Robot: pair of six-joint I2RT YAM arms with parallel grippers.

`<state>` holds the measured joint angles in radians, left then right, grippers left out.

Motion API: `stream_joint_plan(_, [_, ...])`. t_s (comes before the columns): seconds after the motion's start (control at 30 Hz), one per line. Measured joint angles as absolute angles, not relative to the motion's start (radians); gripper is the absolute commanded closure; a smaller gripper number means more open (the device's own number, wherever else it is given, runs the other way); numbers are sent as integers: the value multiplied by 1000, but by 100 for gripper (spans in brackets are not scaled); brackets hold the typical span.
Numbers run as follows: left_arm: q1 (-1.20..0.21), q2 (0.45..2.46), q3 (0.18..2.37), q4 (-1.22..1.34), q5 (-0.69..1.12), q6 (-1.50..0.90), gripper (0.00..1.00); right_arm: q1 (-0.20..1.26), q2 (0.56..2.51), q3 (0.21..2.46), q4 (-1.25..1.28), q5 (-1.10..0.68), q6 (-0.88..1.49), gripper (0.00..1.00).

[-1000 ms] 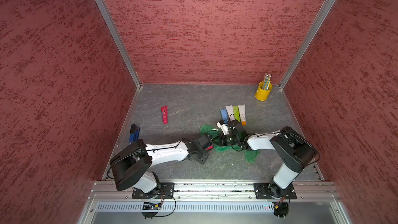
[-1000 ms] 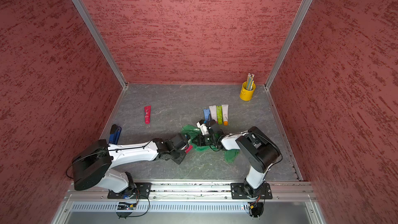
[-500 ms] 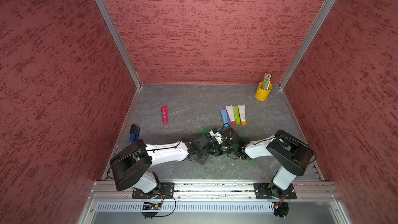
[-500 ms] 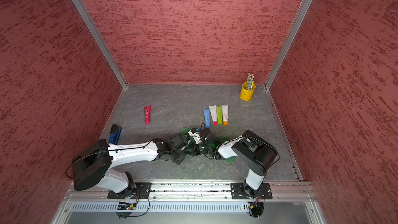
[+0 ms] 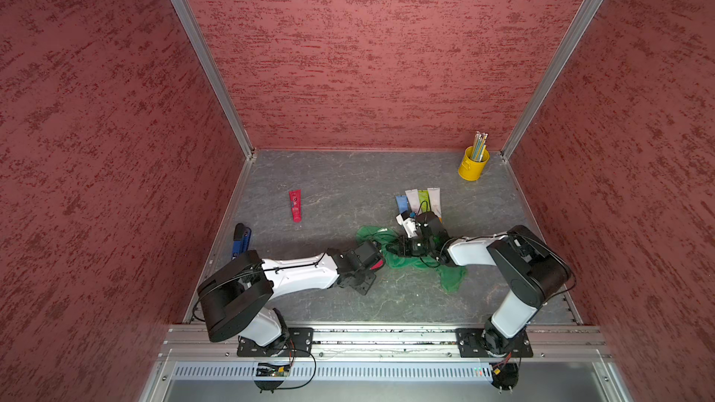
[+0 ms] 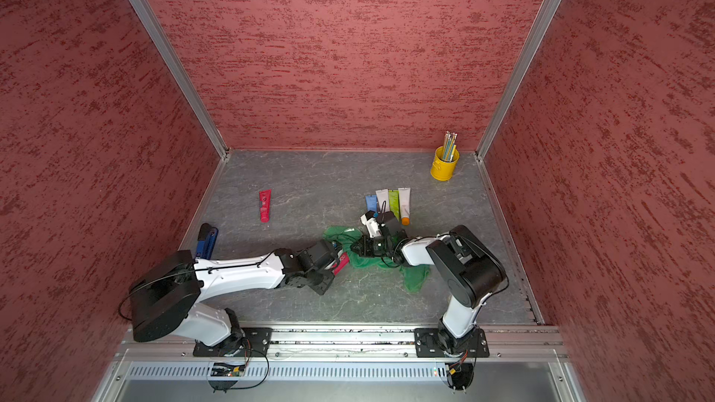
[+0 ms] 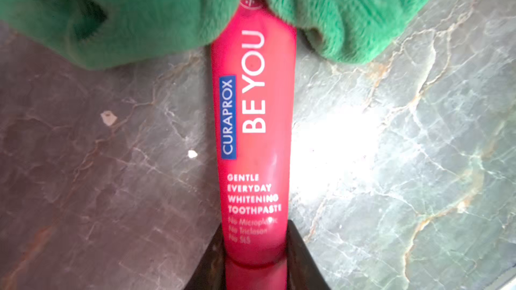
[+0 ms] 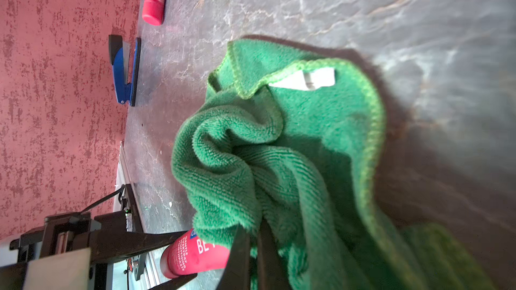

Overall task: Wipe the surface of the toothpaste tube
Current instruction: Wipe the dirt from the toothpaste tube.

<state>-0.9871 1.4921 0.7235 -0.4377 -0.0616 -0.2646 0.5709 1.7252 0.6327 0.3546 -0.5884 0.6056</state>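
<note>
The left gripper (image 7: 255, 255) grasps the tube (image 7: 252, 135) at one end, with a jaw on each side. In a top view the tube (image 5: 377, 264) sits low at 6 o'clock from the centre of the table (image 5: 348, 187). The right gripper (image 8: 252, 249) is clenched on the cloth (image 8: 307, 124). The cloth covers the tube's other end, at 3 o'clock.

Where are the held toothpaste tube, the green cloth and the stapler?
held toothpaste tube (image 7: 252, 135): left wrist view, on the printed front of its red body.
green cloth (image 8: 321, 124): right wrist view, on the flat part near its white label.
stapler (image 5: 242, 243): in a top view, on its blue body.
</note>
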Motion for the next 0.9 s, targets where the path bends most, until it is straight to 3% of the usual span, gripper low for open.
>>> stream_joint_plan(0.43, [-989, 1492, 723, -453, -60, -265, 91, 793, 1768, 567, 617, -651, 753, 100])
stream_joint_plan(0.67, [-991, 1492, 722, -441, -61, -265, 91, 682, 1746, 573, 524, -653, 695, 100])
stream_joint_plan(0.9, [-991, 1492, 720, -435, -62, -265, 92, 580, 1686, 641, 312, -458, 602, 100])
